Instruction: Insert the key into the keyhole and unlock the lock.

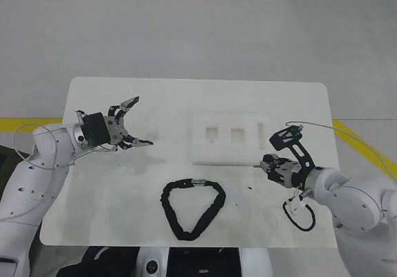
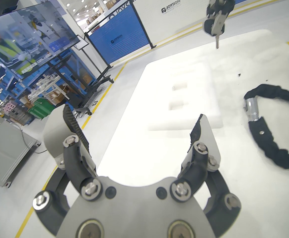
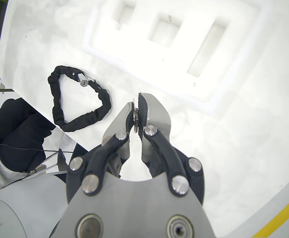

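A black fabric-covered chain lock (image 1: pixel 192 208) lies in a loop near the table's front edge, its silver cylinder (image 1: pixel 198 182) at the loop's far side. The cylinder's keyhole (image 3: pixel 84 83) faces the right wrist camera. My right gripper (image 1: pixel 261 166) hovers to the right of the lock, shut on a small metal key (image 3: pixel 135 118) whose blade (image 2: pixel 217 42) sticks out past the fingertips. My left gripper (image 1: pixel 140 122) stands open over the table's left part, nothing between its fingers (image 2: pixel 199 131), well apart from the lock (image 2: pixel 266 127).
A white foam tray (image 1: pixel 236 136) with three rectangular recesses sits at the table's middle back, just behind the lock. A thin cable loops off the right arm near the front right corner (image 1: pixel 301 216). Yellow floor tape (image 1: pixel 364 149) runs beside the table.
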Controlling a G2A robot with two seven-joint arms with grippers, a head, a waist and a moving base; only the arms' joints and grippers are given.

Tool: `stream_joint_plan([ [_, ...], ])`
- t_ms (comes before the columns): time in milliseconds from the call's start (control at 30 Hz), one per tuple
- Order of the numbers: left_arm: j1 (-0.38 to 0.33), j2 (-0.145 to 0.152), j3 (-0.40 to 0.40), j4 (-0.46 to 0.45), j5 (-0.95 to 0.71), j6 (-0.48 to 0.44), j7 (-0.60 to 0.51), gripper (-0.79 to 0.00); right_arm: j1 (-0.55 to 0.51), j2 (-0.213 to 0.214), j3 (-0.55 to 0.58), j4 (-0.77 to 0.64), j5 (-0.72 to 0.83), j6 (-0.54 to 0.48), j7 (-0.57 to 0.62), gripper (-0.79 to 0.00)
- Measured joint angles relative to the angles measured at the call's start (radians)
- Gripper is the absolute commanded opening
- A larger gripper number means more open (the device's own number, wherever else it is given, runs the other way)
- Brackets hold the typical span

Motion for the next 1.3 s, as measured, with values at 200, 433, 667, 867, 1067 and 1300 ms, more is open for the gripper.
stream_joint_plan([
  [200, 0.037, -0.006, 0.092, -0.088, 0.065, -0.011, -0.030, 0.000, 0.000, 0.000, 0.000, 0.000, 0.000, 0.000, 0.000, -0.785],
  [433, 0.043, -0.012, 0.188, -0.156, 0.150, -0.012, -0.069, 0.000, 0.000, 0.000, 0.000, 0.000, 0.000, 0.000, 0.000, -0.785],
  [667, 0.005, -0.023, 0.272, -0.166, 0.220, -0.064, -0.138, 0.000, 0.000, 0.000, 0.000, 0.000, 0.000, 0.000, 0.000, -0.785],
  [867, -0.010, -0.037, 0.322, -0.148, 0.154, -0.166, -0.208, 0.000, 0.000, 0.000, 0.000, 0.000, 0.000, 0.000, 0.000, -0.785],
  [1067, -0.008, -0.042, 0.358, -0.148, 0.127, -0.230, -0.295, 0.000, 0.000, 0.000, 0.000, 0.000, 0.000, 0.000, 0.000, -0.785],
  [1300, -0.022, -0.047, 0.399, -0.131, 0.093, -0.229, -0.379, 0.000, 0.000, 0.000, 0.000, 0.000, 0.000, 0.000, 0.000, -0.785],
])
